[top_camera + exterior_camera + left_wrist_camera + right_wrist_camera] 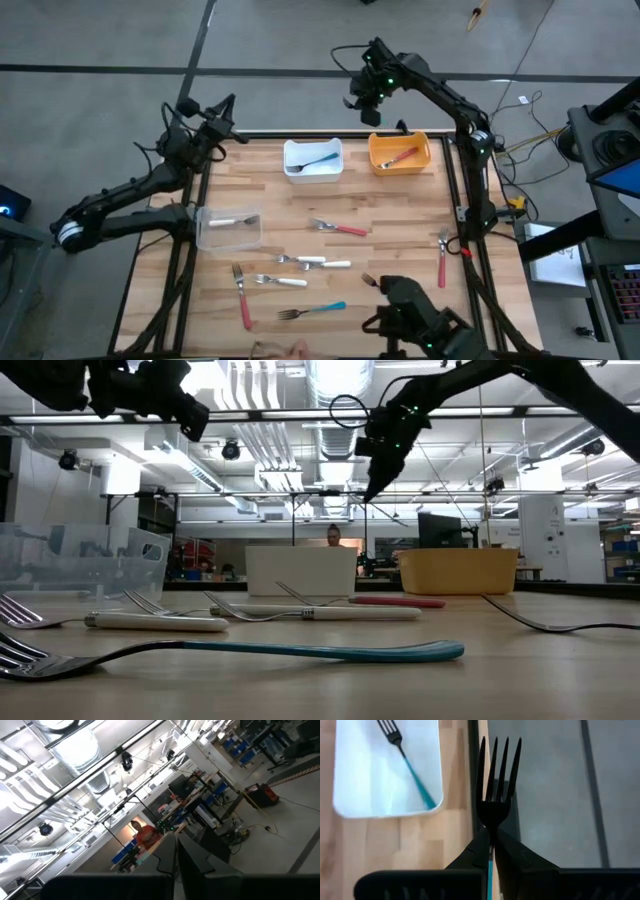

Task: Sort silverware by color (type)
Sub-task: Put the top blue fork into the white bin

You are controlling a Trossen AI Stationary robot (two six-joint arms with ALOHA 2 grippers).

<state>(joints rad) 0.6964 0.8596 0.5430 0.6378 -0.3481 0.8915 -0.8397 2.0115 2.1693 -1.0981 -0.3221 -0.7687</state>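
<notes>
Holding a teal fork (496, 780) tines-out, the right claw (371, 92) is clenched on its handle, raised beyond the table's (400, 250) far edge between the white bin (312, 160) and orange bin (400, 152); likely bound for the white bin, which already holds a teal fork. Right arm reaches high, elbow bent, claw pointing down. Left claw (222, 118) is clenched, empty, parked off the far-left corner. Other forks (310, 262) lie mid-table; clear bin (228, 228) holds one.

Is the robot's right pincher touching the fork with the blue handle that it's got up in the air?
Touching. In the right wrist view the right gripper has its two dark fingers pinched shut on the teal-handled metal fork.
</notes>
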